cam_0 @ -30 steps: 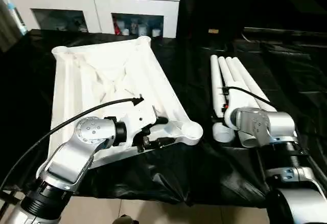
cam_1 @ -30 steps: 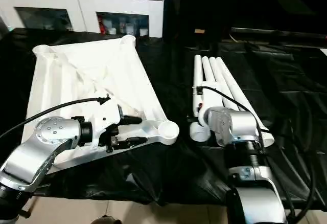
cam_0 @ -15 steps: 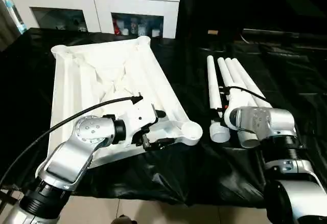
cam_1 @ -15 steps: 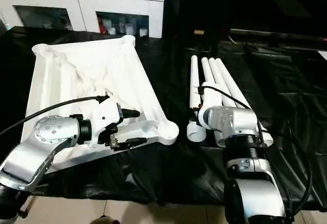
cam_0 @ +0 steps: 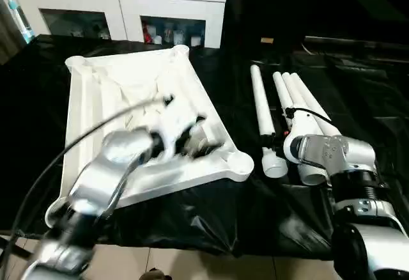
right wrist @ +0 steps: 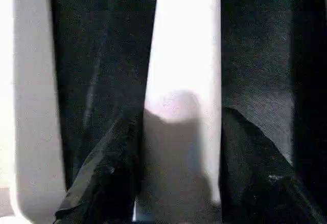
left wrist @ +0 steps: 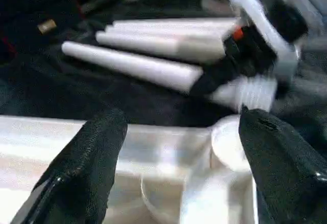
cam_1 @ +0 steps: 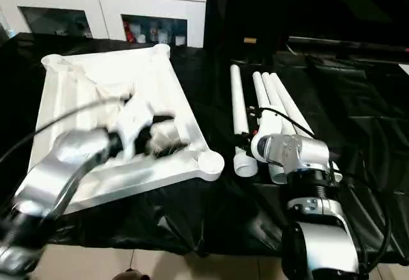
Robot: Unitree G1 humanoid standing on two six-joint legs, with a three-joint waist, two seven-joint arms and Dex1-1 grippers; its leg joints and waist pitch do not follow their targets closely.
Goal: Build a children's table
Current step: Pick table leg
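Black sheeting covers my desk [cam_0: 255,222]. Upturned top [cam_0: 128,101] lies at nine o'clock, legs [cam_0: 300,101] at three. One leg [cam_0: 262,120] has swung clear of the bundle. My right gripper [right wrist: 176,183] straddles it, jaws closed; grip unconfirmed. My left gripper [left wrist: 179,152] has opened wide, empty, over the near corner socket [cam_0: 241,163]. Leg-fitting comes next.

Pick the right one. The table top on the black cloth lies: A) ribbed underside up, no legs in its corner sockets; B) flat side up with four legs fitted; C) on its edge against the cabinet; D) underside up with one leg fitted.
A: the table top shows its ribs, its near corner socket is empty, and the legs lie beside it.
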